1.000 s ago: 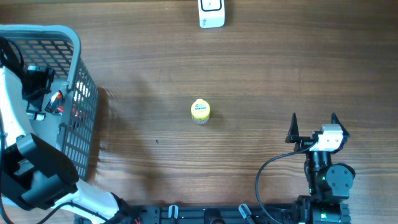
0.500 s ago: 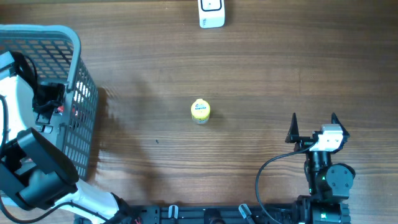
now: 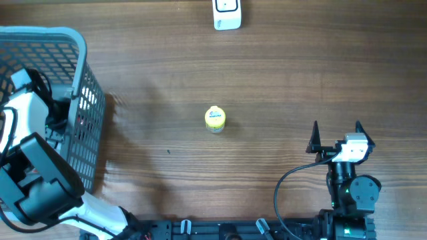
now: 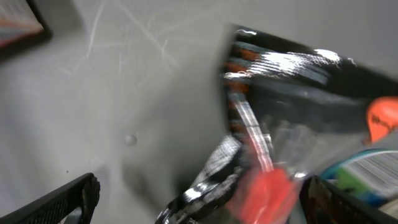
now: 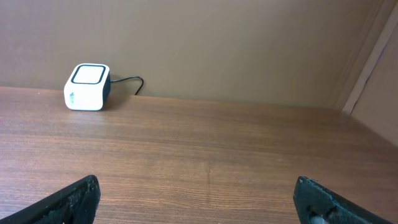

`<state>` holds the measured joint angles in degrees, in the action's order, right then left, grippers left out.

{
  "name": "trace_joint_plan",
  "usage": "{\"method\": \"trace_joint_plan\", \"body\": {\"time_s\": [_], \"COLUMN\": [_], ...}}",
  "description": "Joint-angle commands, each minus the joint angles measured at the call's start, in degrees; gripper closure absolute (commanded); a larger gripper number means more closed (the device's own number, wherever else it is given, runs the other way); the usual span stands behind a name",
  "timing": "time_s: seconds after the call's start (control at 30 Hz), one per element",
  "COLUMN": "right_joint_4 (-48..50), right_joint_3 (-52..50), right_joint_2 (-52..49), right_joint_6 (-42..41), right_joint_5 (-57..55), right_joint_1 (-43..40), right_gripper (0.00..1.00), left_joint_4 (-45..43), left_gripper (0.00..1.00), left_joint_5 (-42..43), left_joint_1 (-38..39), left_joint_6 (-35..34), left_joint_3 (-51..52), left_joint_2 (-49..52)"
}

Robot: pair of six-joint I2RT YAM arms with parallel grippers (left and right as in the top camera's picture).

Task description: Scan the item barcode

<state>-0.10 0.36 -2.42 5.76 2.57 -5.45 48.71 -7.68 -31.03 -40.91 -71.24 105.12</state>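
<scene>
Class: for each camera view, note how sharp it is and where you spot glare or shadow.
Left wrist: heavily blurred, with white glare streaks on the black packet. Overhead: sharp and evenly lit; the basket casts a soft shadow rightward on the table. Right wrist: crisp, with the white scanner clear and no glare.

Our left arm (image 3: 27, 110) sits at the 9 o'clock edge of the overhead view, wrist tipped down, with our left gripper (image 4: 199, 190) spread wide. Our right arm (image 3: 347, 190) sits at 4 o'clock. Our right gripper (image 3: 336, 128) points toward 12 o'clock, its jaws fully apart.
</scene>
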Motion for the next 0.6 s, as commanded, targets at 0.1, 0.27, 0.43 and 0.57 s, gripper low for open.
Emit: {"method": "trace_joint_plan", "body": {"time_s": [0.1, 0.27, 0.43, 0.57], "right_joint_4": [0.1, 0.1, 0.1, 0.1], "right_joint_3": [-0.1, -0.1, -0.1, -0.1], "right_joint_2": [-0.1, -0.1, -0.1, -0.1], "right_joint_6": [-0.9, -0.9, -0.9, -0.9], "right_joint_5": [0.7, 0.7, 0.7, 0.7], "right_joint_1": [-0.1, -0.1, -0.1, -0.1], "right_gripper": [0.00, 0.00, 0.00, 0.00], "left_joint_4": [-2.6, -2.7, -2.6, -2.4], "left_gripper": [0.01, 0.37, 0.59, 0.68], "left_joint_5": [-1.0, -1.7, -1.6, -1.7], "left_joint_1": [0.0, 0.0, 0.0, 0.0], "left_joint_6": [6.5, 7.7, 7.7, 7.7], "left_joint_3": [2.7, 2.7, 2.7, 2.7], "left_joint_2": [-0.3, -0.3, -0.3, -0.3]}}
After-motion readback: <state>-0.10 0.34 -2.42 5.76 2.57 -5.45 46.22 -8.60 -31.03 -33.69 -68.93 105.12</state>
